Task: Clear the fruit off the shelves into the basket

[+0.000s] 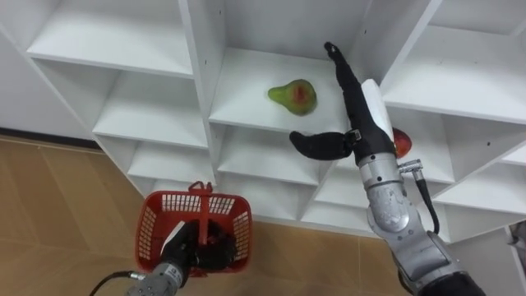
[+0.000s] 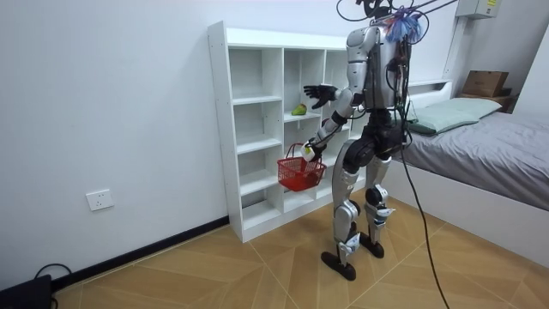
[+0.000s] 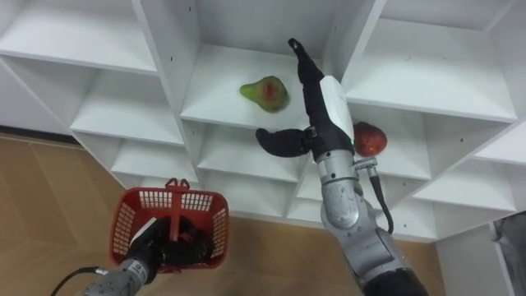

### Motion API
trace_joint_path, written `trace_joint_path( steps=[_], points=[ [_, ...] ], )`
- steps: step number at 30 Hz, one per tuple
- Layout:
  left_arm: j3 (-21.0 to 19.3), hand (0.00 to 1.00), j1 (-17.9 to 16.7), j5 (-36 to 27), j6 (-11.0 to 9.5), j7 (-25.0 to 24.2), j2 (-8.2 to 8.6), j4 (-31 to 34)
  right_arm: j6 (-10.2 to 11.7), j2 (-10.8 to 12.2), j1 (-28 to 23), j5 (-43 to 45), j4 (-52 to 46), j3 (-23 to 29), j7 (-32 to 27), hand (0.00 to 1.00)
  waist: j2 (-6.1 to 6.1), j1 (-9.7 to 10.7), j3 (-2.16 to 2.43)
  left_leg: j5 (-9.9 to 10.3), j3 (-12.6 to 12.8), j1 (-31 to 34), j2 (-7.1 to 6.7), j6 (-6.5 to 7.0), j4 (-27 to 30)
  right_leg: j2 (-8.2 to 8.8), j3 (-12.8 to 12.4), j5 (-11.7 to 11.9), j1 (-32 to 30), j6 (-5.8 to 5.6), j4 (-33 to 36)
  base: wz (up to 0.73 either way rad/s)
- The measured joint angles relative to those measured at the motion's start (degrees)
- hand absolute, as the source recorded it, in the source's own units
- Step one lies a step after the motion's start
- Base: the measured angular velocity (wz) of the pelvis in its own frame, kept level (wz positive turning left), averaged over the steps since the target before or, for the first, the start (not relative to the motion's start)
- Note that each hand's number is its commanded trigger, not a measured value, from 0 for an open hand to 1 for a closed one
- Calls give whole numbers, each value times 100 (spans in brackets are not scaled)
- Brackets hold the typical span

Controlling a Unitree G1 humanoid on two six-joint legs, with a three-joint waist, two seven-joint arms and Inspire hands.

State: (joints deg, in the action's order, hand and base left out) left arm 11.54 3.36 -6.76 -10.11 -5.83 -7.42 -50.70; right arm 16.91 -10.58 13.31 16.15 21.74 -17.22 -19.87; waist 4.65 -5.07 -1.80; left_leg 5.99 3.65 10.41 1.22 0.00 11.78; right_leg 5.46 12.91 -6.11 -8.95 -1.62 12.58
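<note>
A humanoid robot stands on a wooden floor (image 2: 214, 275) facing a white closet (image 1: 107, 41) of open shelf compartments set against a white wall, with a bed (image 2: 497, 146) behind it at the room view's right. A green pear (image 1: 292, 96) with a red blush lies on its side on a shelf board in the closet's middle column, at about the robot's waist height. The right hand (image 1: 359, 107) is raised in front of that compartment, just to the right of the pear and not touching it. Its fingers (image 1: 341, 70) are straight and held together, pointing up into the shelf, and the thumb sticks out sideways below the pear. A round red fruit (image 3: 369, 138) sits in the next column to the right, a little lower, just beside the right wrist. The left hand (image 1: 185, 247) is held low, in front of the lower shelves, with its fingers curled round the upright handle of a red plastic basket (image 1: 156, 218) with lattice walls. The basket hangs in the air above the floor, and the dark hand and handle hide its inside, so what it holds cannot be told.
</note>
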Motion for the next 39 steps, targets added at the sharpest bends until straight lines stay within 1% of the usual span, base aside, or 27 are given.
trace_joint_path(
  steps=[4,8,11,14,17,22,33,35,39],
  points=[
    [1,100,0,6,0,-27,2,0,-1,42,14,30,0,42,-1,0,-2,3,-1,-3,0,1,0,-1,0,-2,-3,0,0,0,0,0],
    [0,100,1,8,1,-120,7,0,-2,134,14,22,-16,65,-71,0,-8,5,-3,-3,1,24,1,0,-4,-9,-21,0,-22,0,-2,0],
    [1,100,-2,5,10,-127,44,0,-1,161,13,-6,-18,66,-120,0,-27,4,-3,-3,1,24,2,-1,4,-14,-28,0,-22,0,-7,0],
    [-6,100,1,-3,10,-92,135,2,9,178,11,6,-65,60,-178,0,-72,4,13,-4,0,82,1,-1,8,-14,-34,2,-77,2,-3,0],
    [1,100,1,-19,12,-73,228,-2,65,187,9,-9,-68,52,-249,0,-130,5,20,-11,0,98,1,-4,9,-16,-34,4,-103,5,3,0],
    [4,100,3,-27,13,-85,289,-1,69,206,5,-17,-68,48,-238,0,-166,8,39,-14,-1,92,3,-7,-1,-18,-35,5,-107,6,3,0],
    [59,100,3,-25,19,-95,284,-130,54,205,-23,23,-114,47,-203,0,-154,25,49,-14,-1,93,5,-7,-1,-18,-28,4,-109,6,7,0],
    [56,100,3,-17,19,-97,277,-129,54,203,-50,40,-132,49,-202,0,-147,26,55,-14,0,94,5,-7,-1,-18,-27,4,-109,6,7,0],
    [48,100,4,-17,19,-103,241,-129,55,198,-154,46,-346,52,-202,0,-128,32,92,-13,0,92,8,-8,-2,-17,-19,5,-107,7,6,0]
  ],
)
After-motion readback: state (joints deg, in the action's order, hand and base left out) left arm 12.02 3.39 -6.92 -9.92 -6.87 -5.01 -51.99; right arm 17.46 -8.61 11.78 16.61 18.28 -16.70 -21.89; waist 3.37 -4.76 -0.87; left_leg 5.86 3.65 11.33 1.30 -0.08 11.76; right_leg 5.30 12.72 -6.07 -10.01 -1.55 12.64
